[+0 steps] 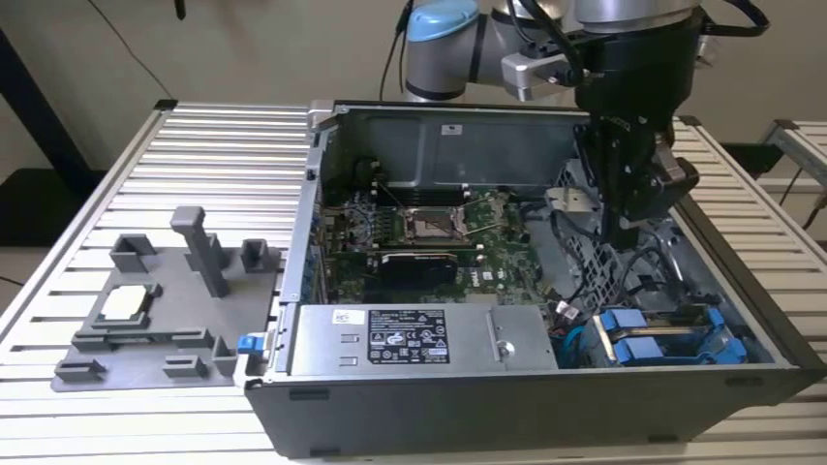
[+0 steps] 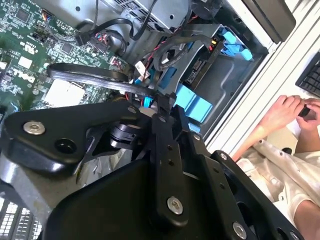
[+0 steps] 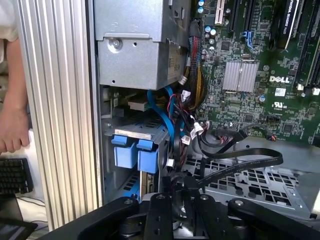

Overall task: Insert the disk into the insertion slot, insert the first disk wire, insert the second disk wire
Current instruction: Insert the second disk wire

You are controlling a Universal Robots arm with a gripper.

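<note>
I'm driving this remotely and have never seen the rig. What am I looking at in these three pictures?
The exterior view shows an open computer case on a slatted metal table, with the robot arm reaching down into it. A grey plastic fixture lies beside the case. Both wrist views come from cameras on the arm: they show the gripper above a perforated metal panel, near black cables and blue drive carriers. A person's hand rests outside the case.
</note>
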